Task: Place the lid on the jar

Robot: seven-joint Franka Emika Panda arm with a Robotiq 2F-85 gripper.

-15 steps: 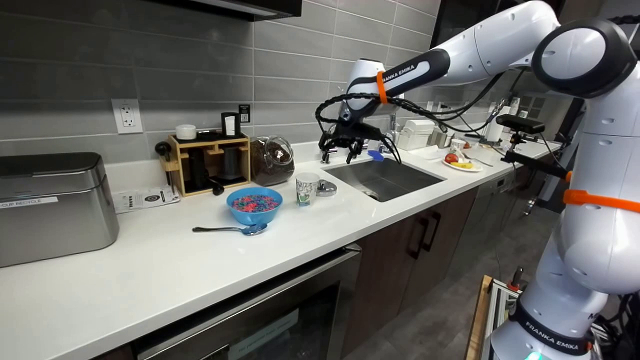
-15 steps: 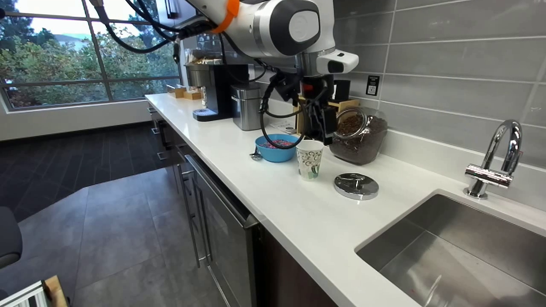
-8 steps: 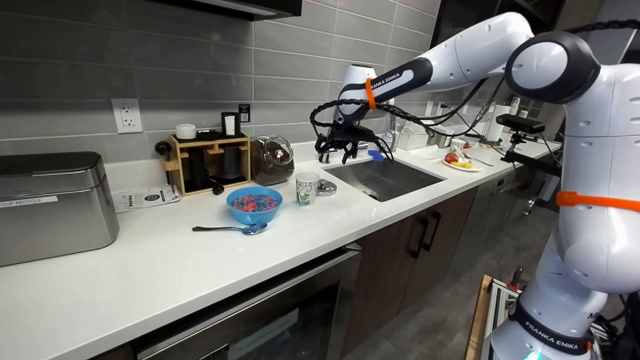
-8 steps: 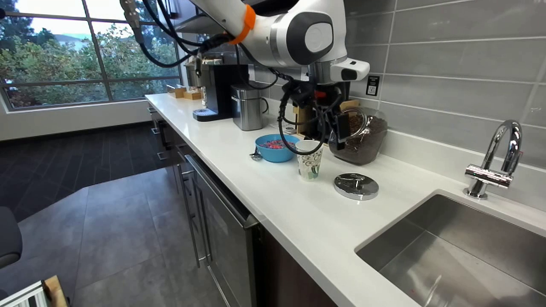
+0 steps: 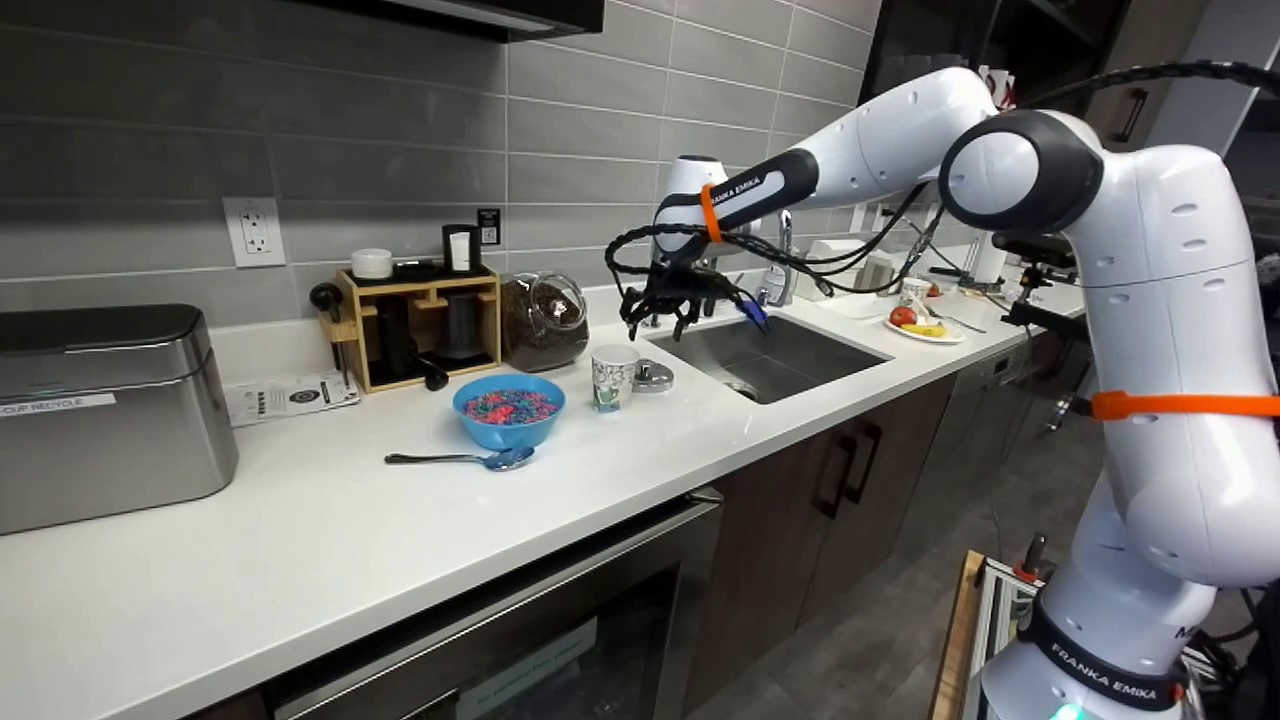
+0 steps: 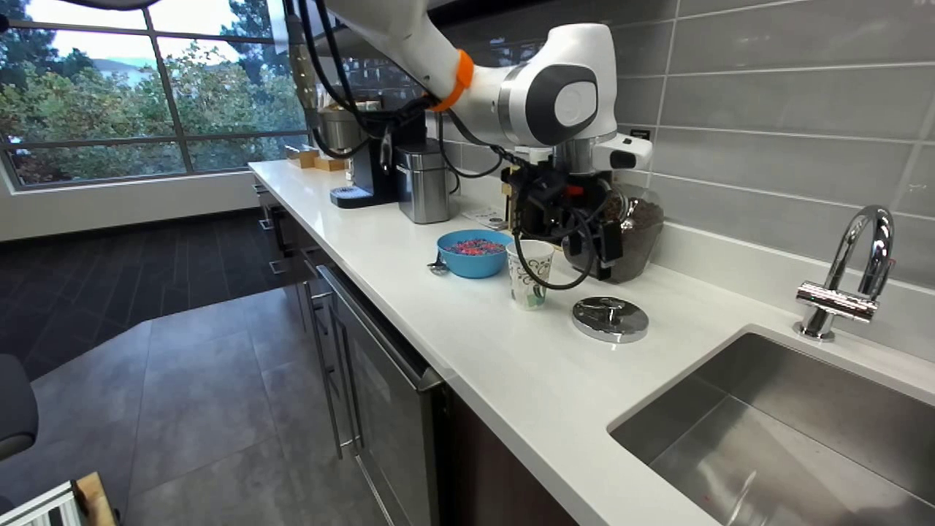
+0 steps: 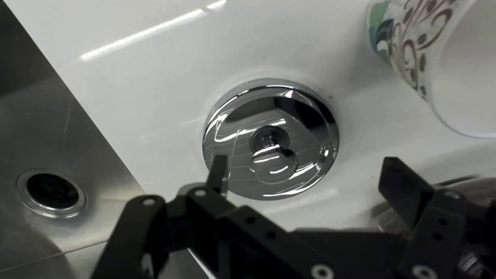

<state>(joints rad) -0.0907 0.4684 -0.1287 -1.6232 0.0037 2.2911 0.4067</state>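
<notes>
A round chrome lid with a knob (image 7: 271,116) lies flat on the white counter, knob up; it shows in both exterior views (image 5: 653,376) (image 6: 610,321). The clear glass jar (image 5: 545,325) holds dark brown grounds and stands tilted by the wall, its mouth ring uncovered. In an exterior view the jar (image 6: 644,234) is partly hidden by my gripper (image 6: 603,252). My gripper is open and empty, pointing down above the counter near the lid. In the wrist view the lid lies beyond the fingertips (image 7: 304,159), its knob between them and closer to the left finger.
A patterned paper cup (image 5: 613,380) stands close beside the lid, also at the wrist view's upper right (image 7: 414,46). A blue bowl (image 6: 475,267), a spoon (image 5: 470,459) and a wooden organizer (image 5: 415,335) are farther along. The sink (image 6: 730,365) and faucet (image 6: 851,285) lie on the other side.
My gripper has come down toward the counter, shifting left in an exterior view and right in an exterior view facing the window. It stays open. The lid, jar and cup have not moved.
</notes>
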